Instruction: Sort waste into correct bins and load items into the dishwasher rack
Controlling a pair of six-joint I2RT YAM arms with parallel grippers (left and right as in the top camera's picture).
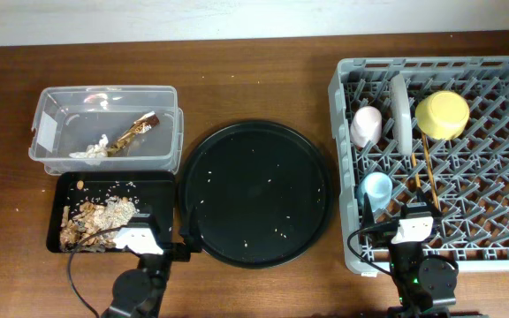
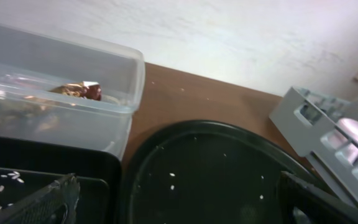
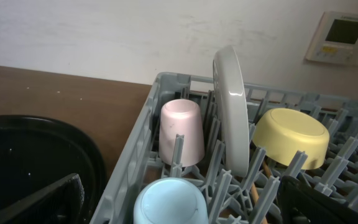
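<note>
The grey dishwasher rack (image 1: 343, 159) at the right holds a pink cup (image 1: 366, 125), an upright off-white plate (image 1: 400, 110), a yellow bowl (image 1: 442, 115), a blue cup (image 1: 377, 188) and chopsticks (image 1: 427, 168). My right gripper (image 1: 411, 218) hovers open over the rack's near edge, with the blue cup (image 3: 169, 202) below its spread fingers. The clear tub (image 1: 51, 106) contains the gold wrapper (image 1: 137, 130) and white tissue (image 1: 91, 150). Food scraps (image 1: 95, 219) lie in the shallow black tray (image 1: 153, 181). My left gripper (image 1: 155, 231) stands open and empty at that tray's near right corner.
A large round black tray (image 1: 254, 193) with a few pale crumbs sits between the bins and the rack. In the left wrist view the tub (image 2: 73, 118) is at the left and the rack corner (image 2: 297, 118) at the right. A wall runs behind the table.
</note>
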